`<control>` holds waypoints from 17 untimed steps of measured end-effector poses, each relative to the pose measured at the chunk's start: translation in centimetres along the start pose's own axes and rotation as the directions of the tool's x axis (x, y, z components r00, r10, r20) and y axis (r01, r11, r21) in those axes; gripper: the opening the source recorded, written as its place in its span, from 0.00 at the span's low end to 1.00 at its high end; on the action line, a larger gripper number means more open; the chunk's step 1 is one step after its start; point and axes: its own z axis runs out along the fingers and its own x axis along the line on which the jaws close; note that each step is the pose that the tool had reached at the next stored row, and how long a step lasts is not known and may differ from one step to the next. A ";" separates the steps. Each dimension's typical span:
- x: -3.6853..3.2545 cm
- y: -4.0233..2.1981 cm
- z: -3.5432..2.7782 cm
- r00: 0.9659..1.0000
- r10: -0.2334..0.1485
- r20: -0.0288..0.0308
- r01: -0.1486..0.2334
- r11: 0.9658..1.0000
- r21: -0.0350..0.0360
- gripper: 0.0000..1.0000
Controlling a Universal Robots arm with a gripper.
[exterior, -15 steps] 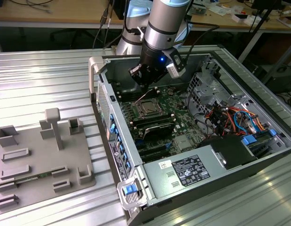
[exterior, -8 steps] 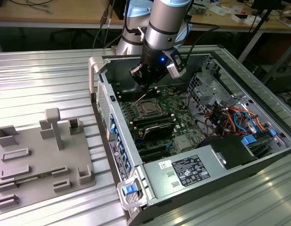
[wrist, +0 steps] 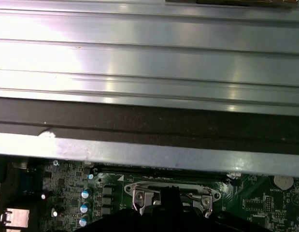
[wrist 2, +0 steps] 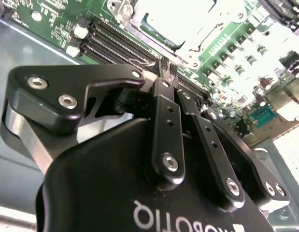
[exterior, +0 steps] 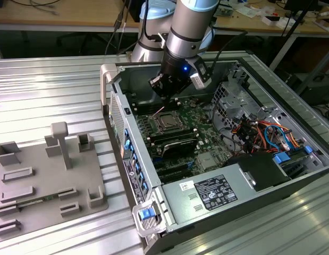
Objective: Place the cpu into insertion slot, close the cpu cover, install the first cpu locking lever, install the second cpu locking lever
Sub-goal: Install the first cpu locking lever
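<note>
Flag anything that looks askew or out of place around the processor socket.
One thing stands out: a thin lever sticks up at an angle beside the socket, not lying flat along its frame. The tool hangs just above it. Nothing looks spilled or damaged.

One pincer (exterior: 163, 91), one insertion slot (exterior: 167, 121), one computer case (exterior: 249, 180), one grey fixture tray (exterior: 42, 180).

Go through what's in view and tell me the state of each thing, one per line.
gripper: shut, holding nothing, above the motherboard.
cpu: seated in the insertion slot.
cpu cover: down flat over the chip.
computer case: lying on its side, panel off.
grey fixture tray: on the table, holders mostly vacant.
</note>
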 end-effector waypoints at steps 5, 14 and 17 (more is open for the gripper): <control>-0.39 0.20 0.67 1.000 -0.001 0.000 0.001 1.000 0.002 0.11; -0.94 0.18 1.86 1.000 0.000 -0.001 0.000 1.000 0.006 0.11; -1.14 0.19 2.27 1.000 0.000 -0.001 0.000 1.000 0.006 0.11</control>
